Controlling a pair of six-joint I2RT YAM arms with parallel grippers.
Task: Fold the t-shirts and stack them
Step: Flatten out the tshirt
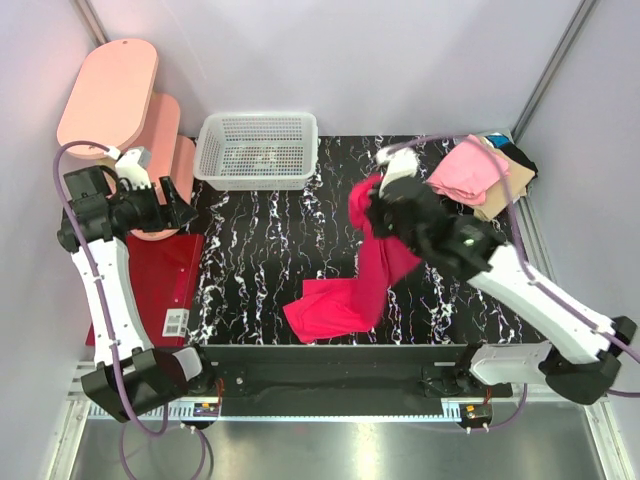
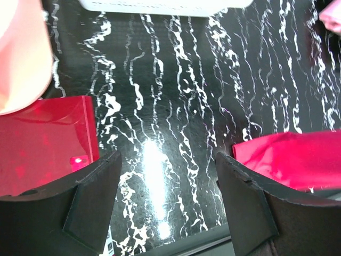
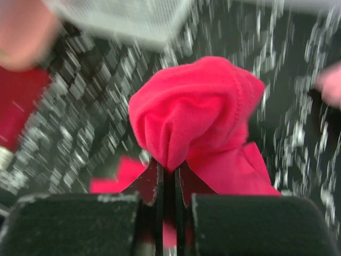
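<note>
My right gripper point(image 3: 169, 172) pinches the red shirt point(image 1: 352, 295), one end raised so I can spread it. My left gripper point(image 2: 168, 178) hangs wide and empty.

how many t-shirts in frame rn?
4: the magenta t-shirt hanging from the right gripper, mid-table; light pink t-shirt, tan t-shirt and black/teal t-shirt piled at the far right corner. More may hide underneath.
</note>
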